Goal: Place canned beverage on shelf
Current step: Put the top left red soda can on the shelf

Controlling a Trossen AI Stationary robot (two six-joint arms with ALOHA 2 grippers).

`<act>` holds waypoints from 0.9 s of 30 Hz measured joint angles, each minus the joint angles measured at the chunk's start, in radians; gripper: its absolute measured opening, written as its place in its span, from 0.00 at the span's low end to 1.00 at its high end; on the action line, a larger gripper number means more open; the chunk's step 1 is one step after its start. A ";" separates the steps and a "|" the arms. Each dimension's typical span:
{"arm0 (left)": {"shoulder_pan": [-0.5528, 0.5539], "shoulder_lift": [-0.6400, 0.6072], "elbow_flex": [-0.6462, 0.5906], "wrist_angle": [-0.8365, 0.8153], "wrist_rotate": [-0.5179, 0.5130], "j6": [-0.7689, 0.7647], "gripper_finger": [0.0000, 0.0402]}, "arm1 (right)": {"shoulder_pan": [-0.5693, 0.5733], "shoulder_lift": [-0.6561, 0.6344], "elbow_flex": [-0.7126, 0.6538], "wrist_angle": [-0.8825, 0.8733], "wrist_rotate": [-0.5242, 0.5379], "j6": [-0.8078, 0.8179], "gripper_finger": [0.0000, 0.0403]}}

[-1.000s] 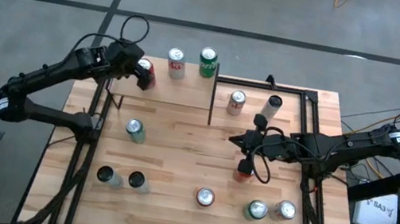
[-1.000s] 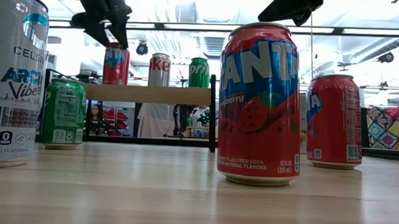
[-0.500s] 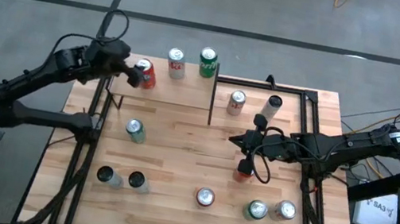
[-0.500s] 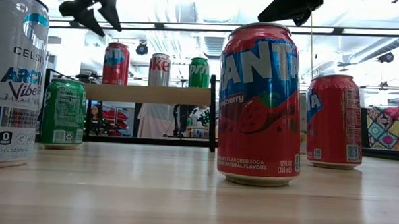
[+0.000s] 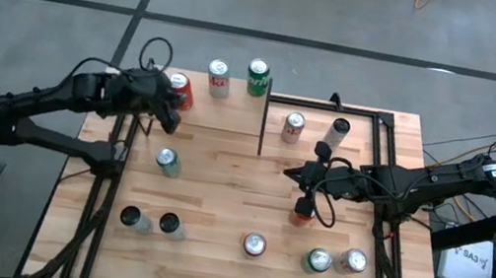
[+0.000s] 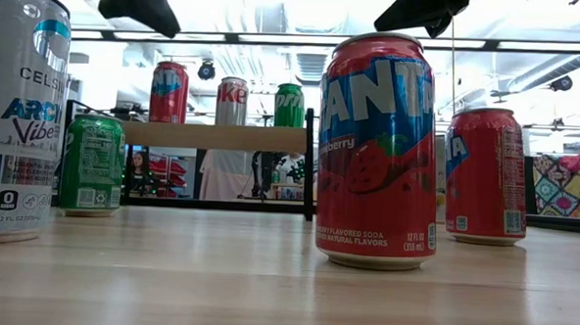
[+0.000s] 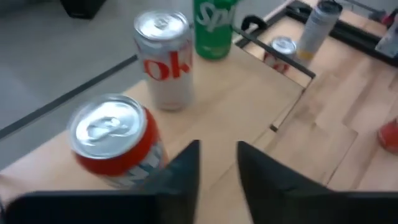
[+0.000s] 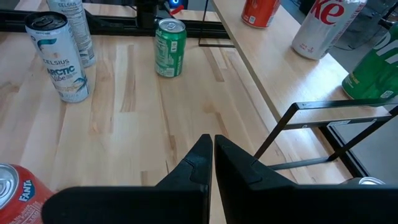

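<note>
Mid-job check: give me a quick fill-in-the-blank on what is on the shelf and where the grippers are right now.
The shelf holds ___ cans.
The middle can there is a silver Diet Coke can; the green one is a ___ can.
The left gripper holds ___, beside the red can.
The right gripper hovers with its fingers ___.

Missing words: three; Sprite; nothing; shut

You can read "FANTA" and "FLAVORED SODA" on the nearest red can (image 6: 377, 152). "CELSIUS" stands on the tall white can (image 6: 20, 112). The silver can (image 7: 165, 56) shows "oke", and the green can (image 7: 214, 25) shows "Sp".
</note>
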 joint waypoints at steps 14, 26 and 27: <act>-0.007 0.083 -0.041 -0.041 -0.180 -0.006 0.01 | 0.000 0.000 0.000 0.000 0.000 0.013 0.02; 0.004 0.108 -0.041 -0.057 -0.265 0.025 0.00 | 0.000 0.000 0.000 0.000 0.000 0.015 0.02; 0.006 0.111 -0.041 -0.057 -0.266 0.025 0.00 | 0.000 0.000 0.000 0.000 0.000 0.015 0.02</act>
